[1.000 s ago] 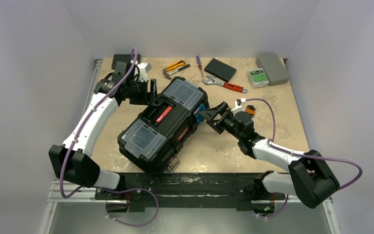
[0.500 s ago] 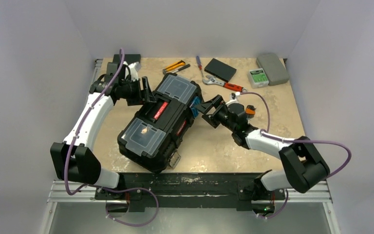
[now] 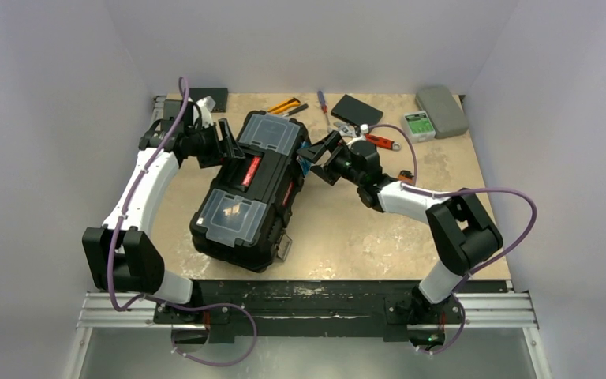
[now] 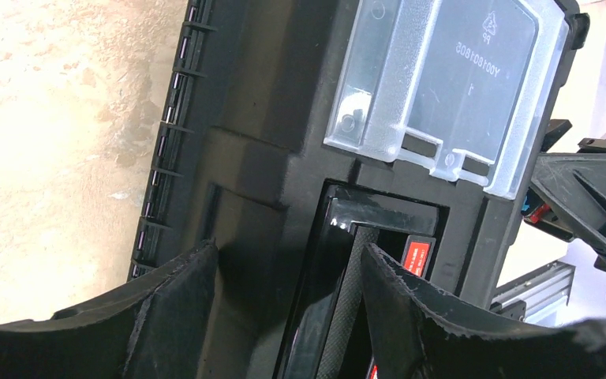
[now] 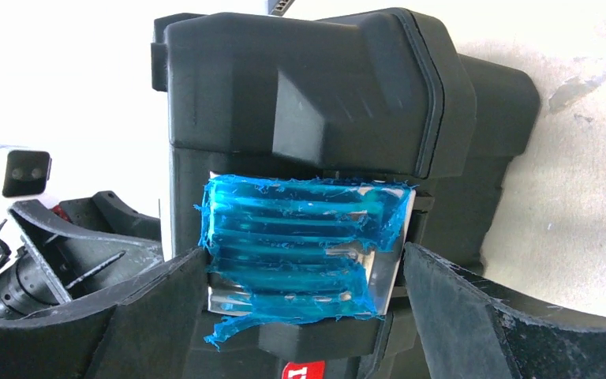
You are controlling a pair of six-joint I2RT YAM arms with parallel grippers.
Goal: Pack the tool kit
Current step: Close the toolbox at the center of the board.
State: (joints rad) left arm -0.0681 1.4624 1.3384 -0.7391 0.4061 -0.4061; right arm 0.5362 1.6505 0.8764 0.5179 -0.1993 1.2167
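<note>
Now the tool kit [image 3: 252,185] is sitting turned further toward the table's [image 3: 379,229] far left. The left gripper [image 4: 288,253] and right gripper [image 5: 304,253] are straddling it with jaws spread, seemingly unclamped, squaring it for packing.

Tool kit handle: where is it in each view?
Top external: handle centre-left, between the clear lids.
Left wrist: handle bottom centre, straddled by the left gripper.
Right wrist: not in view.
Shared landmark: the black tool kit body.
</note>
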